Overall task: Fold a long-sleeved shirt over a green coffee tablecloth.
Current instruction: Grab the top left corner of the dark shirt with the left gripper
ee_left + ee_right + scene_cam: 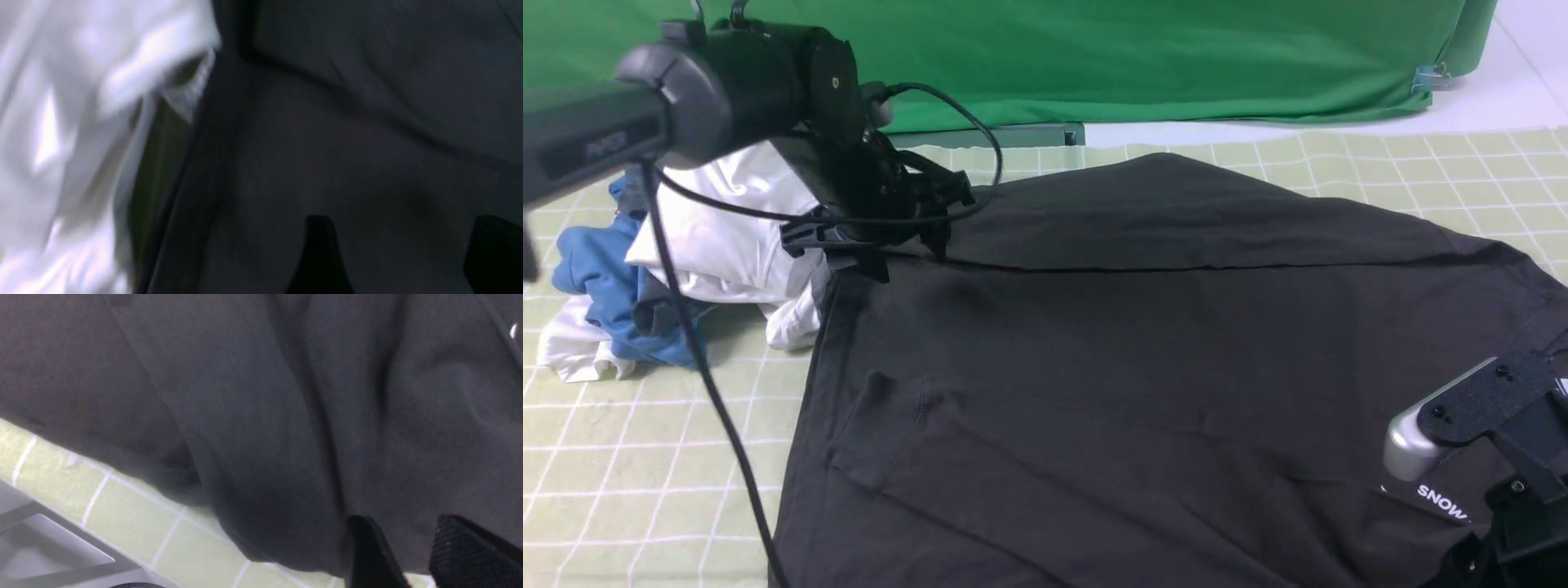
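The black long-sleeved shirt lies spread over the pale green coffee tablecloth, with a fold line running across its far part and white "SNOW" lettering near the right. My left gripper hovers at the shirt's far left corner. Seen from the left wrist, this gripper is open, its jaws wide apart over dark fabric and holding nothing. My right arm sits at the near right. The right gripper has its fingers apart at the shirt's edge, above the tablecloth.
A heap of white garment and blue garment lies just left of the left gripper, touching the shirt's corner; white cloth fills one side of the left wrist view. A deep green backdrop hangs behind. A black cable dangles from the left arm.
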Controlling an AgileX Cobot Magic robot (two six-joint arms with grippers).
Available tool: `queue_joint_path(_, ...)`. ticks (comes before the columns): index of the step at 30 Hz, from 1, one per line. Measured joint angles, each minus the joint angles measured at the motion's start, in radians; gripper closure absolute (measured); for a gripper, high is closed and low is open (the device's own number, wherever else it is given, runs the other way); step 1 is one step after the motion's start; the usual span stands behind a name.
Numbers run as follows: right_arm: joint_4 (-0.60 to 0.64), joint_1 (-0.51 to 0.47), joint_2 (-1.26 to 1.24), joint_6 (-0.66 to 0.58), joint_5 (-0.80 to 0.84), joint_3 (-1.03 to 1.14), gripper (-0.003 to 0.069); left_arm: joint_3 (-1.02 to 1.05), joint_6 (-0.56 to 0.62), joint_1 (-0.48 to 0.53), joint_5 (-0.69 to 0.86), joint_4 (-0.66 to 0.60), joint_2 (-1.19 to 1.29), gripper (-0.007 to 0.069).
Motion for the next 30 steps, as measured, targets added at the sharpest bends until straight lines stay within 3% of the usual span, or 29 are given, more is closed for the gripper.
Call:
queue_joint_path(5,0.0,0.0,0.0,0.0,-0.004,0.0,0.0421,-0.07,-0.006,0.049,-0.007,-0.109,0.084,0.0116)
queue_joint_path(16,0.0,0.0,0.0,0.0,-0.042,0.0,0.0415,-0.133,-0.018,0.086,-0.052,-0.095,0.148,0.014)
queue_joint_path(23,0.0,0.0,0.0,0.0,-0.055,0.0,0.0415,-0.135,-0.019,0.09,-0.069,-0.078,0.163,0.0278)
queue_joint_path(27,0.0,0.0,0.0,0.0,-0.055,0.0,0.0415,-0.136,0.0,0.091,-0.08,-0.078,0.166,0.0408)
queue_joint_path(28,0.0,0.0,0.0,0.0,-0.056,0.0,0.0415,-0.144,0.032,0.091,-0.08,-0.084,0.17,0.049)
queue_joint_path(30,0.0,0.0,0.0,0.0,-0.058,0.0,0.0415,-0.161,0.071,0.091,-0.067,-0.099,0.172,0.0568)
